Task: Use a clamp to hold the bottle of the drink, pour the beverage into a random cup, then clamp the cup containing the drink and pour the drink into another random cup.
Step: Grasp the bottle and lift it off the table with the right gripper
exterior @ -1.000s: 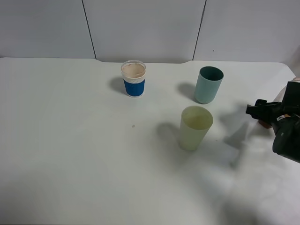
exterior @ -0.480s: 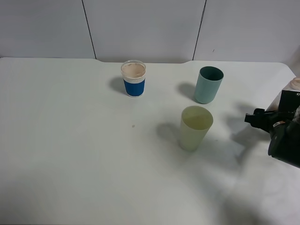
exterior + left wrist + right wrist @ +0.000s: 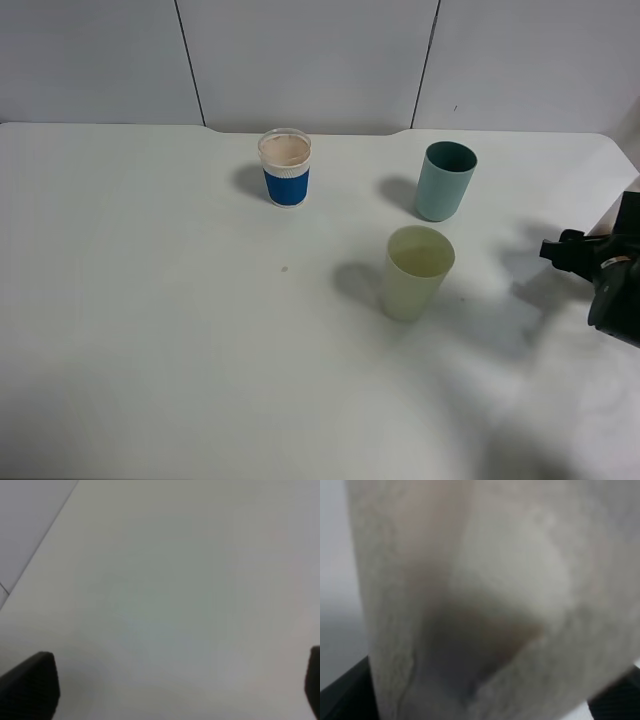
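The pale yellow-green cup containing the drink (image 3: 416,272) stands upright right of the table's middle. My right arm (image 3: 608,282) sits at the right edge of the high view, apart from that cup. In the right wrist view the bottle of the drink (image 3: 485,590) fills the picture as a pale blur with a brownish patch. It sits between the dark fingers (image 3: 342,695) of my right clamp (image 3: 480,697), which is shut on it. The high view shows only part of the bottle. My left clamp (image 3: 172,685) hangs open over bare table, nothing between its fingers.
A teal tumbler (image 3: 444,181) stands behind the yellow-green cup, and a blue-sleeved paper cup (image 3: 285,168) stands at the back middle. The white table (image 3: 150,320) ends at a grey wall behind. The table's right edge runs close to the right arm.
The right arm has drawn back to the right and partly left the high view. The cups have not moved. The left clamp is unchanged.
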Action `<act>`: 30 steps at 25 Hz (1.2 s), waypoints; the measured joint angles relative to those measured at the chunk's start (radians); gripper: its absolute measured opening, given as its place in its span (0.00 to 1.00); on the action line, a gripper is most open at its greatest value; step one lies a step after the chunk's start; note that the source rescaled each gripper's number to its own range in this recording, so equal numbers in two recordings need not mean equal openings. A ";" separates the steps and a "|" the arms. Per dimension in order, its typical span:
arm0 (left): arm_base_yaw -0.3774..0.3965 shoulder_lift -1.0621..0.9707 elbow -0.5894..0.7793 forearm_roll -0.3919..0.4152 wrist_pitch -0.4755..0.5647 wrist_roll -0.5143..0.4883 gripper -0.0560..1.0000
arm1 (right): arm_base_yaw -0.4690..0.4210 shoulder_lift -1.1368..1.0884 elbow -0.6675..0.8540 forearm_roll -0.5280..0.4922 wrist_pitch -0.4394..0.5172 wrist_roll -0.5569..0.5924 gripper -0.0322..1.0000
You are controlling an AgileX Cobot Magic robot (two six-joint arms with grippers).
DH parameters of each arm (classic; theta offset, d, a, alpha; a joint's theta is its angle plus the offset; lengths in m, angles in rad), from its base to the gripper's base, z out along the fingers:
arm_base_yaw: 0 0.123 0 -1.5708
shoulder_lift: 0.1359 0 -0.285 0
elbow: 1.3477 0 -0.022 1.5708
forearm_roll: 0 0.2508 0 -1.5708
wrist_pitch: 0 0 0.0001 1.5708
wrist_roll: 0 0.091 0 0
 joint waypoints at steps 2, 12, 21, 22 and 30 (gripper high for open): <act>0.000 0.000 0.000 0.000 0.000 0.000 1.00 | 0.000 0.001 -0.015 -0.012 0.000 0.000 0.62; 0.000 0.000 0.000 0.000 0.000 0.000 1.00 | 0.000 0.005 -0.035 -0.044 0.000 0.000 0.52; 0.000 0.000 0.000 0.000 0.000 0.000 1.00 | 0.000 0.005 -0.038 -0.049 -0.011 -0.042 0.10; 0.000 0.000 0.000 0.000 0.000 0.000 1.00 | 0.000 0.005 -0.038 -0.052 -0.011 -0.054 0.10; 0.000 0.000 0.000 0.000 0.000 0.000 1.00 | 0.000 0.004 -0.038 -0.127 -0.016 -0.085 0.10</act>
